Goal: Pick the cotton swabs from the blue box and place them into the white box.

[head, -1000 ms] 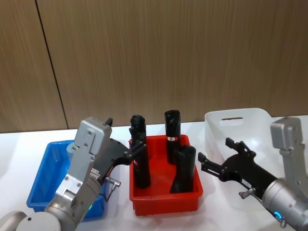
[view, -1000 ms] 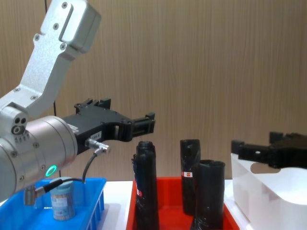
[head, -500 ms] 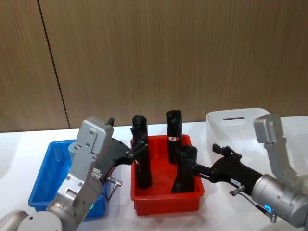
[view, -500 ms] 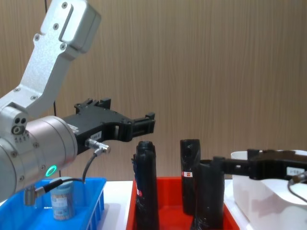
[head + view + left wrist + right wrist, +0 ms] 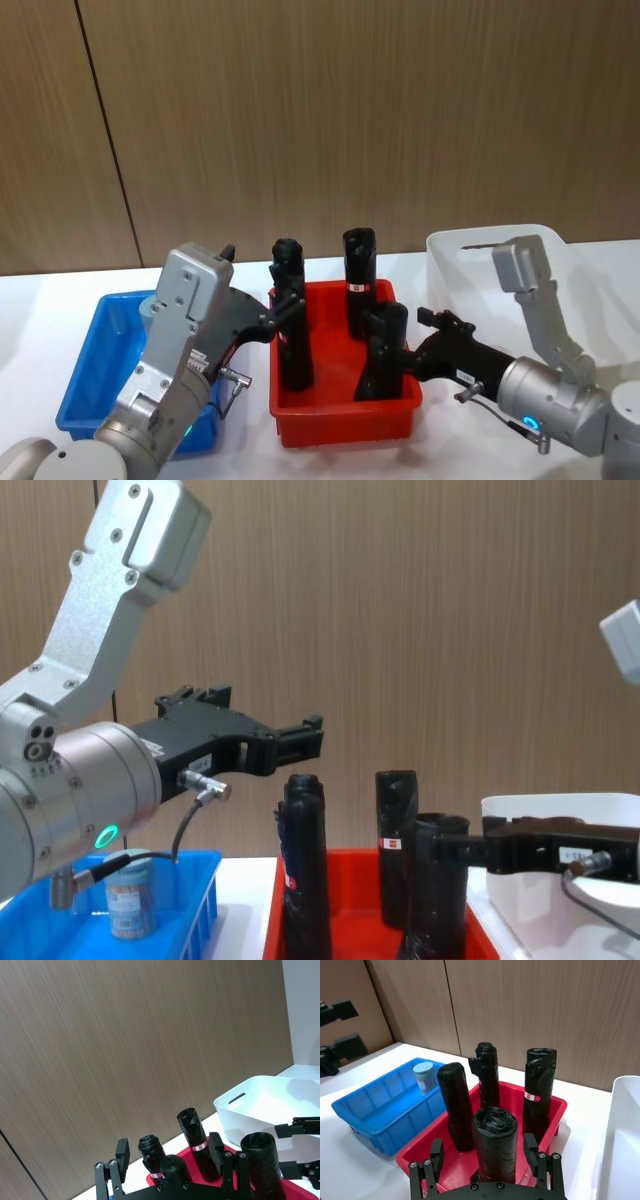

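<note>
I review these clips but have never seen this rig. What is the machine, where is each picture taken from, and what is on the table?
It is a two-armed robot. Pictures come from its head, its chest and each wrist. On the white table stand a bright blue plastic bin holding one clear swab jar with a pale lid, a red bin of tall black wrapped rolls, and a white plastic bin. The left gripper hovers open above the red bin's left edge. The right gripper, open, is beside a black roll. Neither holds anything.
</note>
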Robot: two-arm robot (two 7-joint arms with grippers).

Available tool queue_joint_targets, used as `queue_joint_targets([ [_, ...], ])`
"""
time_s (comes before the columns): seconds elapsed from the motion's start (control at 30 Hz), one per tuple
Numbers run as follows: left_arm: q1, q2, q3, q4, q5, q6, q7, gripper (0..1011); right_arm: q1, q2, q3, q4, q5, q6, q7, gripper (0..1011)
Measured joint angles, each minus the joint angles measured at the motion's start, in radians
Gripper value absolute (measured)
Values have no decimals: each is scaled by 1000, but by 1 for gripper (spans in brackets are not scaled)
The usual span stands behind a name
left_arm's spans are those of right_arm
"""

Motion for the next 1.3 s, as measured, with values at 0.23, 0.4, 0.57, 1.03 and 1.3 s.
queue_joint_targets([
  [0.23,0,0,0,0,0,0,0,1004,34,-15,-5,53,-9,-3,5,1002],
  [0.4,0,0,0,0,0,0,0,1004,54,-24,-7,84,-16,-8,6,1002],
  [0.57,0,0,0,0,0,0,0,1004,72,-31,-9,113,-24,-14,6,1002],
  [1.03,0,0,0,0,0,0,0,1004,112,-50,-20,180,-48,-23,2,1002],
  [1.3,0,0,0,0,0,0,0,1004,124,-55,-26,200,-54,-26,5,799],
])
